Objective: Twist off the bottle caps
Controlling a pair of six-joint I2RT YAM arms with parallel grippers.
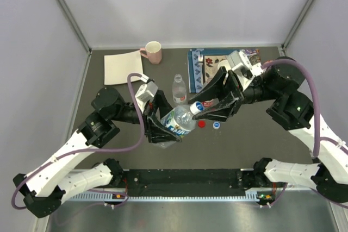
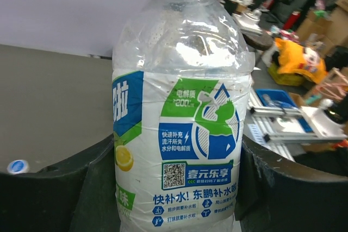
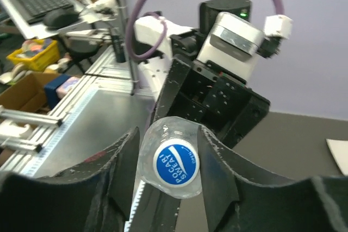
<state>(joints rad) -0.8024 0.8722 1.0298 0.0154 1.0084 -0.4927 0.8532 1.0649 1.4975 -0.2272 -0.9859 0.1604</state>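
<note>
A clear bottle (image 2: 179, 134) labelled green and blue was clamped by the left fingers (image 2: 54, 188), its blue cap (image 3: 177, 165) between the open right fingers (image 3: 114, 172). Three bottles and three caps were counted at frame centre.

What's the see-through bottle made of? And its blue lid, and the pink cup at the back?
The bottle looks like thin clear plastic: you see through it, and it has a glossy printed label. Its blue cap seems harder, smooth plastic with white lettering. The pink mug may be ceramic; it is too small to tell.
</note>
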